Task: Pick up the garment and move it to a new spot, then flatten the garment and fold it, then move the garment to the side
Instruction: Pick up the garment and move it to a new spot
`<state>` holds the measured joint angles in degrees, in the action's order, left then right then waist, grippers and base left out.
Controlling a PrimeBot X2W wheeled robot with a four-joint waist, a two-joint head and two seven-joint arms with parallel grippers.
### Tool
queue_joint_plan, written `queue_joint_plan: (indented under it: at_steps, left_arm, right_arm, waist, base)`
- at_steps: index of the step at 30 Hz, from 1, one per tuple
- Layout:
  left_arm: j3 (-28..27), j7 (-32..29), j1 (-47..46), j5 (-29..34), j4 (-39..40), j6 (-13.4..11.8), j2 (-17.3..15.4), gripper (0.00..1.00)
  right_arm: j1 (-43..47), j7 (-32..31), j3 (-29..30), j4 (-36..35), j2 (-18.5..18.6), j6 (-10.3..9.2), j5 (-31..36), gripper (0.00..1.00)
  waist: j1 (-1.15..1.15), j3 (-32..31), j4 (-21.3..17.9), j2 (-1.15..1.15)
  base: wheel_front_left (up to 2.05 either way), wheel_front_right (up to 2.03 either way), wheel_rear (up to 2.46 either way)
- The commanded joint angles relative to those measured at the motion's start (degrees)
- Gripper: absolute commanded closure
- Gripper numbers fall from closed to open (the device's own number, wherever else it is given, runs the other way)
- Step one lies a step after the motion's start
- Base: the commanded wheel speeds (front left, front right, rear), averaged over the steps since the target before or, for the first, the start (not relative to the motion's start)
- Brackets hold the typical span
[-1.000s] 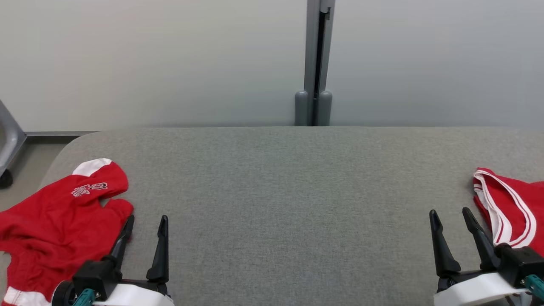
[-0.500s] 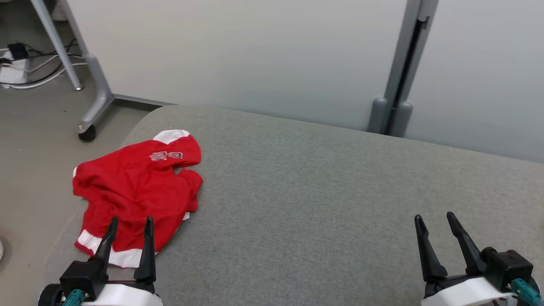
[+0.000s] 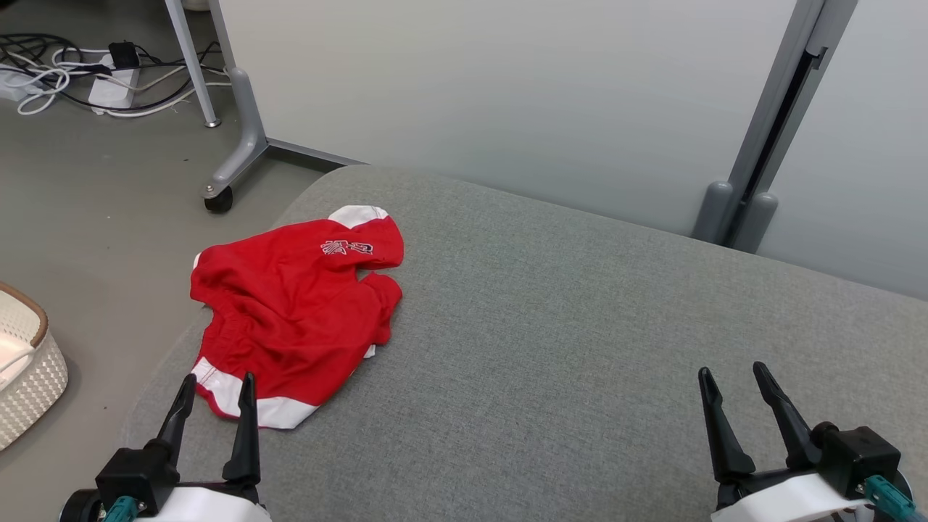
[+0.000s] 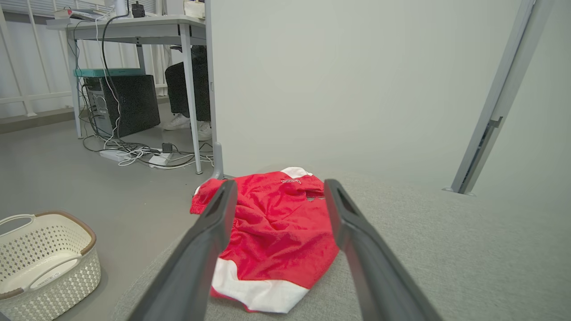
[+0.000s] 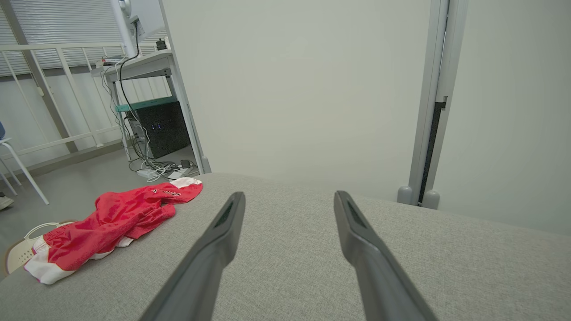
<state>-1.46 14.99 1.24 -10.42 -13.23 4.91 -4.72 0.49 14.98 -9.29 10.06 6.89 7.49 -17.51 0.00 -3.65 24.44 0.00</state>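
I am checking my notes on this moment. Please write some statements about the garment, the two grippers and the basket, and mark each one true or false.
1. The red garment lies crumpled near a corner of the grey table. True.
2. The left gripper is shut on the garment. False: its fingers stand apart and grip nothing.
3. The right gripper is open over bare table, far from the garment. True.
4. The white basket stands on the table. False: it stands on the floor beside the table.
5. The garment is red all over. False: it has white bands at its edges.
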Motion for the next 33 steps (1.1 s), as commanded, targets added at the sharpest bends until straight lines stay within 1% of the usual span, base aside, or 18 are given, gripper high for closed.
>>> queue_joint_plan:
  at_steps: [1, 3, 5, 7, 12, 13, 16, 20, 22, 26, 33]
  left_arm:
    - [-0.4, 0.03, -0.05, -0.22, -0.12, -0.41, -0.51, 0.0]
    - [-0.53, -1.33, -0.47, -0.78, -0.31, -0.58, -0.66, 0.0]
    - [-0.67, -3.61, -1.5, -0.33, -0.2, -1.11, -1.56, 0.0]
    - [-0.9, -7.64, -2.98, -1.37, -0.64, -1.22, -1.77, 0.0]
    - [-2.26, -19.81, -9.71, -4.17, -2.94, -0.96, -4.43, 0.0]
    - [-2.26, -19.81, -9.71, -4.17, -2.94, -0.96, -4.43, 0.0]
    - [-3.43, -27.06, -14.31, -6.68, -6.19, -0.84, -5.92, 0.0]
    - [-4.79, -33.38, -20.98, -10.09, -11.65, -0.25, -7.59, 0.0]
    - [-5.5, -35.64, -24.11, -11.67, -15.03, 0.05, -8.4, 0.0]
    - [-6.55, -38.23, -29.28, -13.85, -22.63, 0.06, -9.48, 0.0]
    - [-7.18, -41.74, -34.31, -16.28, -36.55, -0.3, -9.3, 0.0]
  right_arm:
    - [-0.57, 0.27, 0.03, -0.16, 0.13, 0.02, 0.16, 0.0]
    - [-0.69, 0.27, -0.3, -0.17, 0.26, 0.02, 0.02, 0.0]
    - [-1.03, 0.27, -0.21, -0.85, 0.47, 0.02, 0.11, 0.0]
    - [-1.24, 0.26, 0.03, -1.43, 0.56, 0.02, 0.22, 0.0]
    - [-2.48, 0.27, -0.29, -2.51, 1.29, 0.02, 0.69, 0.0]
    - [-2.48, 0.27, -0.29, -2.51, 1.29, 0.02, 0.69, 0.0]
    - [-3.44, 0.27, -0.5, -2.95, 1.69, 0.02, 0.96, 0.0]
    - [-5.26, 0.27, -0.71, -3.14, 2.19, 0.02, 1.27, 0.0]
    - [-6.15, 0.27, -0.9, -3.2, 2.49, 0.02, 1.52, 0.0]
    - [-8.26, 0.27, -1.49, -3.28, 2.9, 0.02, 1.67, 0.0]
    - [-11.3, 0.27, -2.56, -3.13, 2.93, 0.02, 1.87, 0.0]
  waist:
    - [0.0, 0.06, -0.22, 0.0]
    - [0.0, 0.2, -0.64, 0.0]
    - [0.0, 0.43, -0.99, 0.0]
    - [0.0, 0.89, -1.28, 0.0]
    - [0.0, 2.67, -2.24, 0.0]
    - [0.0, 2.67, -2.24, 0.0]
    - [0.0, 4.6, -3.55, 0.0]
    - [0.0, 7.91, -5.66, 0.0]
    - [0.0, 9.76, -6.79, 0.0]
    - [0.0, 13.03, -9.24, 0.0]
    - [0.0, 16.64, -12.76, 0.0]
  base:
    - [0.0, 0.0, 0.0]
    - [0.0, 0.0, 0.0]
    - [0.0, 0.0, 0.0]
    - [0.0, 0.0, 0.0]
    - [0.0, 0.0, 0.0]
    - [0.0, 0.0, 0.0]
    - [0.0, 0.0, 0.0]
    - [0.0, 0.0, 0.0]
    - [0.0, 0.0, 0.0]
    - [0.0, 0.0, 0.0]
    - [0.0, 0.0, 0.0]
